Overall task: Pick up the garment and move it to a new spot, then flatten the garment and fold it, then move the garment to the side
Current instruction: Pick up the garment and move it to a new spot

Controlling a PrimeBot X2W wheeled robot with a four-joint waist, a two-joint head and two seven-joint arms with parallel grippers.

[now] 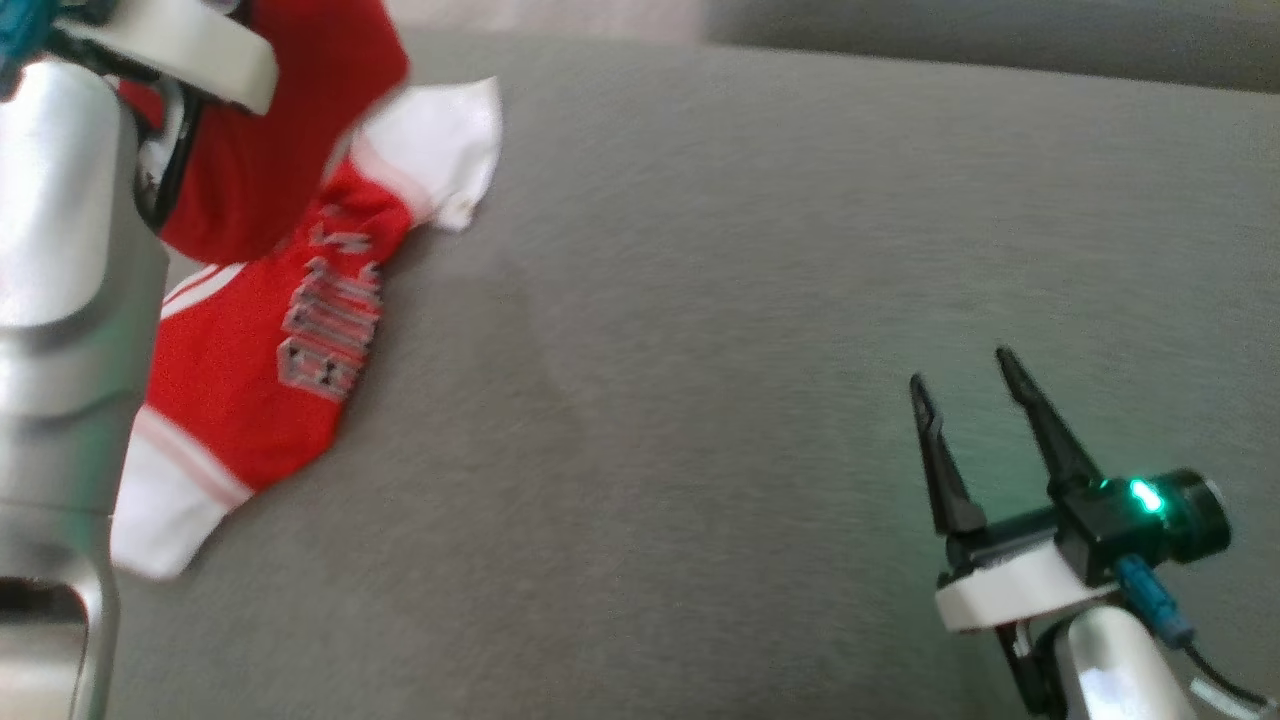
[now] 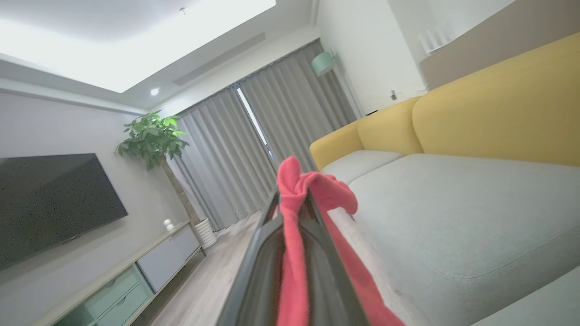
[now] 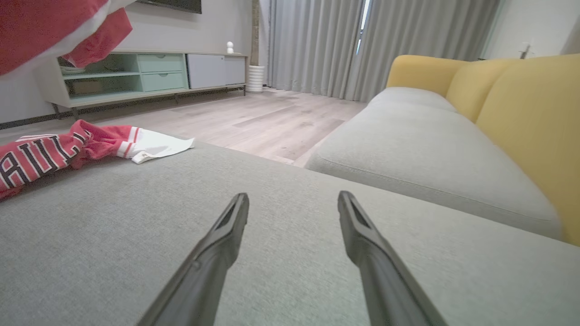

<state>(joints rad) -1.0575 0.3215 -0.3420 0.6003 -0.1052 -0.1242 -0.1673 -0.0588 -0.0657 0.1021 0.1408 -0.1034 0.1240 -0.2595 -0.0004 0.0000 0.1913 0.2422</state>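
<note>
Clamping a fold of the red and white garment (image 1: 250,370) in the pinched-together left end effector (image 2: 292,199), raised above the grey cushion (image 1: 750,300). Drapes the rest onto the cushion's left part, lettering up, white sleeve (image 1: 445,150) spread toward its far edge. Holds the right end effector (image 1: 960,370) apart, empty, low over the cushion's near right part, well apart from the garment.

A broad grey woven-fabric sofa cushion (image 1: 750,350) bears a crumpled red jersey garment (image 1: 250,380) with white sleeves and block lettering. Its lower part lies by the cushion's edge; its upper part hangs above the cushion.
</note>
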